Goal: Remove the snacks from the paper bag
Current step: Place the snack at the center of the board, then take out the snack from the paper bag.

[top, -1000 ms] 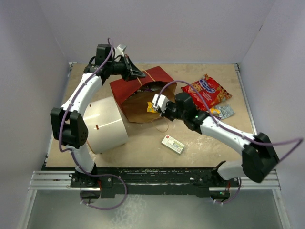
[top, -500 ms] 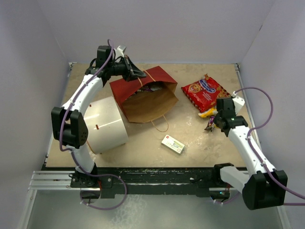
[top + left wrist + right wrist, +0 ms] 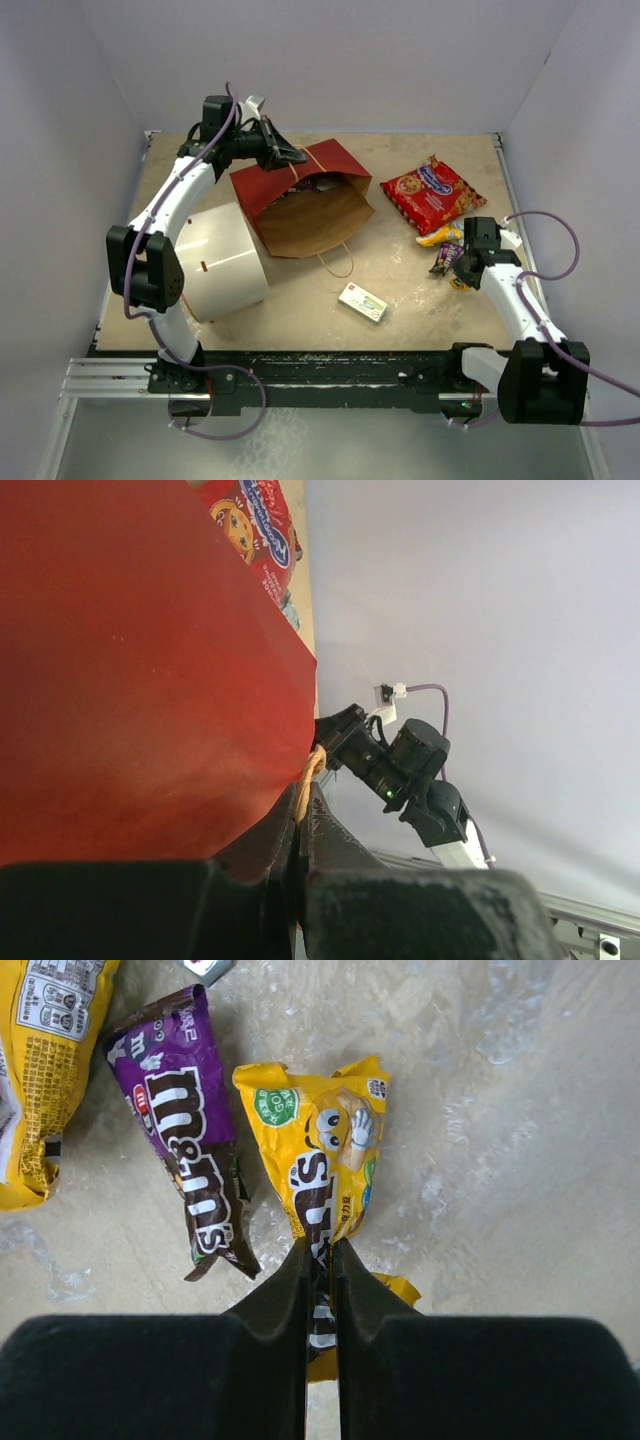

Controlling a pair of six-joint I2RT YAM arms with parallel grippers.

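Right gripper (image 3: 320, 1250) pinches the yellow candy pack (image 3: 325, 1175) by its near end. Left gripper (image 3: 303, 802) clamps the paper bag (image 3: 130, 680) by its handle (image 3: 309, 773)

yellow candy packet (image 3: 325, 1160): lower end hidden between right tool's (image 3: 320, 1252) fingers.
second yellow packet (image 3: 45, 1080): left of that tool, cut by the edge.
red cookie bag (image 3: 252, 532): mostly behind red paper bag (image 3: 130, 680).

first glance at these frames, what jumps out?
The red paper bag lies on its side at the back centre, mouth open toward the arms, with the left claw shut on its twisted handle. At the right, the right claw pinches the end of a yellow candy pack beside a purple candy pack, the red cookie bag behind them. A big white cylinder fills the left.
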